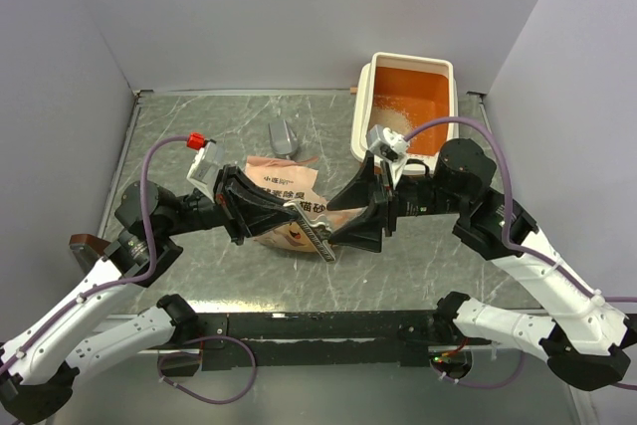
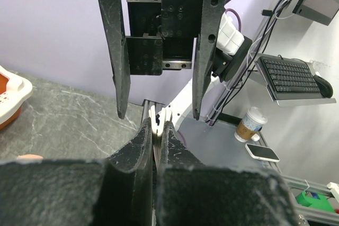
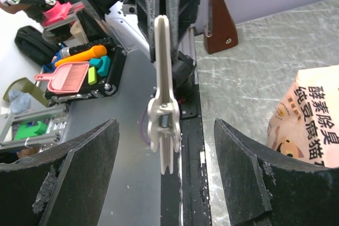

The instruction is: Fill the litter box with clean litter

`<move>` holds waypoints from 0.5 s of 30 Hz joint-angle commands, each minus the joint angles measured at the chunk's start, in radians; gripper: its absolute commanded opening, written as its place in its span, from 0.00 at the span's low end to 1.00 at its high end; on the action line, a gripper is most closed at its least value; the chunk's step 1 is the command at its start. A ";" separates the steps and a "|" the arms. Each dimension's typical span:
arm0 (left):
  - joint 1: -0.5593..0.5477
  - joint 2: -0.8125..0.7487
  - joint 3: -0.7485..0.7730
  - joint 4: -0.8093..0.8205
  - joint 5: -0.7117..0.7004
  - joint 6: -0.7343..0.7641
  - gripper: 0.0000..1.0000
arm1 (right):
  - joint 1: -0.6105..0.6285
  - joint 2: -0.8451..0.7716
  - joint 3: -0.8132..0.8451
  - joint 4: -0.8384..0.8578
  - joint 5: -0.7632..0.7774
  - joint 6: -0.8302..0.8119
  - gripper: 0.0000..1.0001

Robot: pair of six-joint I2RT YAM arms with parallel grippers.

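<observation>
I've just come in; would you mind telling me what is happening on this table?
The left gripper is shut on a pale clip. The right gripper stands open on either side of the clip without touching it. The bag lies on the table under both grippers. The litter box at the far right holds only a small patch of litter.

Side by side, the left arm (image 1: 80, 306) and right arm (image 1: 552, 271) wear white shells between black joints, each with a purple cable (image 1: 146, 181); a red plug (image 1: 196, 139) caps the left one. The right pincer (image 2: 159, 115) is matte black and scuffed, with dark screws.
</observation>
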 commanded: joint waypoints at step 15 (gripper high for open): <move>0.002 -0.005 0.048 0.027 -0.029 -0.003 0.39 | 0.056 0.067 0.025 0.003 0.043 -0.027 0.00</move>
